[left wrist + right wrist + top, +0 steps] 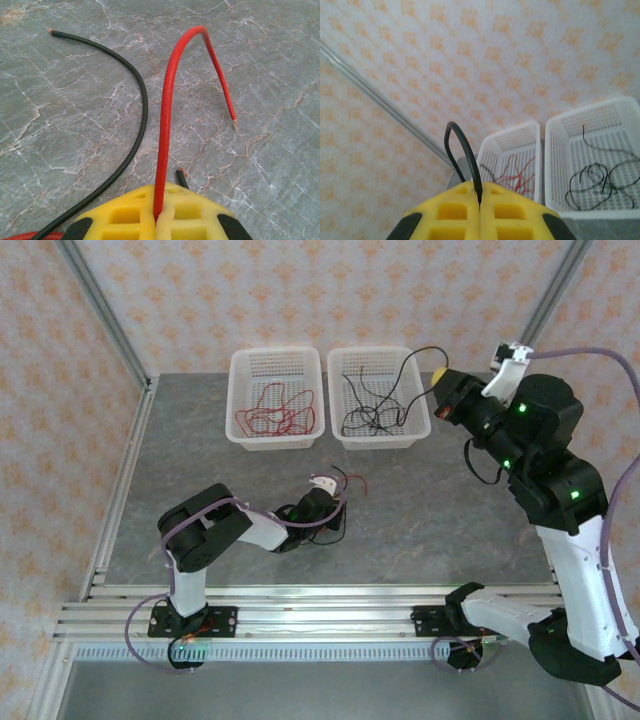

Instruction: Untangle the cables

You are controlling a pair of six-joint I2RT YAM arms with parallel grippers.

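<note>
Here the left claw (pixel 328 495) sits low over the grey marbled table (pixel 430 525), near its middle. Seen from the left wrist, the left claw (pixel 156 217) is clenched. Its yellow pads (pixel 125 216) meet with no gap, and a red cable (pixel 167 100) is pinched in the seam between them. The red cable rises from the pads, arches over and drops to a bare tip at or just above the table; which of the two cannot be told. A loose black cable (pixel 135 130) curves across the table to the left of it, and a short black end (pixel 181 177) pokes out beside the right pad.

The right claw (pixel 440 390) is raised beside the right basket (pixel 378 353). Seen from the right wrist, the right claw (pixel 480 212) is likewise clenched, grasping a thin black wire (pixel 465 150) that loops up out of the seam. From above, the black wire (pixel 418 349) arcs over that basket's rim. Black cables (pixel 368 418) lie coiled in the right basket, and red cables (pixel 275 418) lie in the left basket (pixel 275 354).
</note>
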